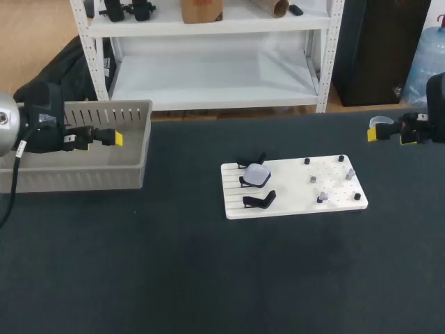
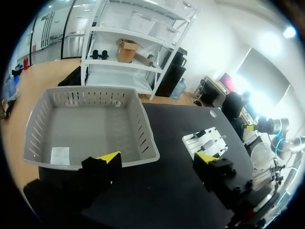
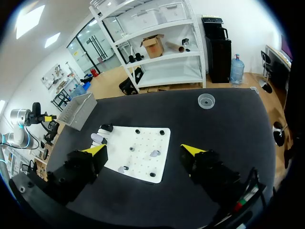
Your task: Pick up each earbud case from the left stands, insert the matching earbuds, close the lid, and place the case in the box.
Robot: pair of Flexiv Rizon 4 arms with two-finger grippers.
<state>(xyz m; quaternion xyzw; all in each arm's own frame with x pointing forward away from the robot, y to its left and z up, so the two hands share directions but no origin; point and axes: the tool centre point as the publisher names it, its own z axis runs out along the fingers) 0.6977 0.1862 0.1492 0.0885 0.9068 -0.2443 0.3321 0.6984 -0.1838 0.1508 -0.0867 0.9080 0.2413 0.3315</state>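
One case (image 1: 256, 174) on the board's (image 1: 292, 203) left edge, well apart from left gripper (image 1: 118, 138) and right gripper (image 1: 375, 133), neither clearly nearer; both sets of jaws apart, empty.

Our left arm (image 1: 31, 129) comes in at the middle of the left edge in the head view. It lies roughly level, and the left gripper (image 1: 115, 138) points toward the frame's centre. Our right arm (image 1: 437, 111) enters at the upper right edge, and the right gripper (image 1: 379, 133) points leftward (a near mirror of the other). In both wrist views the yellow tips stand wide apart.
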